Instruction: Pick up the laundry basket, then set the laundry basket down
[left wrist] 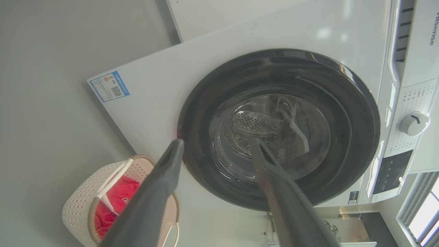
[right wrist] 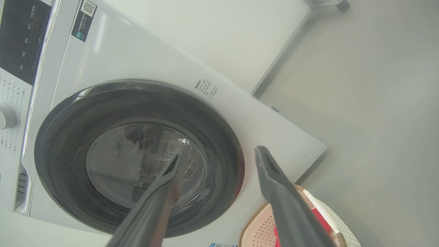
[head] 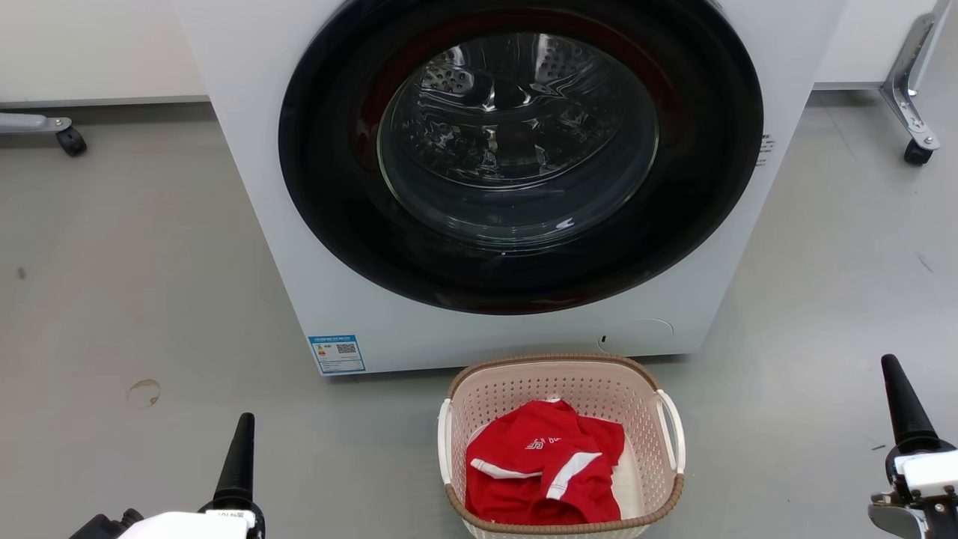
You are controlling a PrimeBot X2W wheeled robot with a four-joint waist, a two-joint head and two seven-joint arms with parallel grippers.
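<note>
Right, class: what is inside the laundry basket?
A crumpled red garment with white stripes lies in the laundry basket. It covers most of the bottom; anything beneath it cannot be seen.

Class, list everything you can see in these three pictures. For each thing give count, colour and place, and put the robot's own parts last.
washing machine: one, white with a dark round door, on the grey floor at the back
laundry basket: one, cream with a brown rim, on the floor before the machine
garment: one, red with white stripes, inside the basket
label: one, blue, machine's lower front corner
castors: two, black, far left and far right
left gripper: one, dark, open, left of the basket
right gripper: one, dark, open, right of the basket
</note>
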